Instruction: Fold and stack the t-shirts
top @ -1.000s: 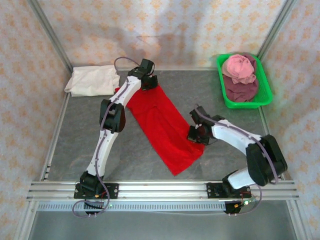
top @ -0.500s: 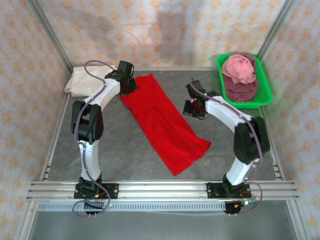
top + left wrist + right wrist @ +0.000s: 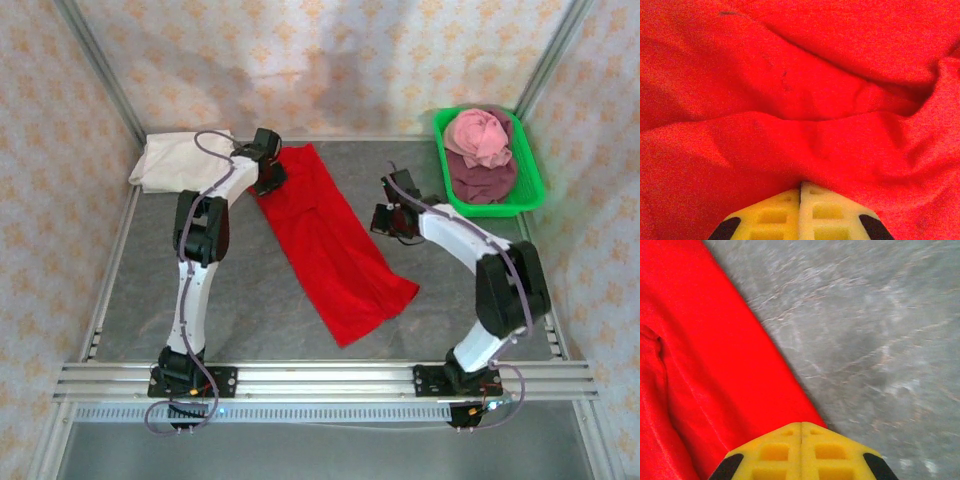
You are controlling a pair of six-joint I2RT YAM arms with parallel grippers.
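Red t-shirt (image 3: 335, 245): soft, matt cloth, lightly creased, on a table (image 3: 270, 310) with a mottled grey, stone-like finish. The green tray (image 3: 490, 208) is glossy plastic and the front rails (image 3: 330, 378) are pale brushed metal. The left gripper (image 3: 800, 187) has fingers (image 3: 772, 217) of matt yellow moulded plastic.

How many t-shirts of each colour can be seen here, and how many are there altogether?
red t-shirt: 1
cream-white t-shirt: 1
pink t-shirt: 1
maroon t-shirt: 1
Total: 4
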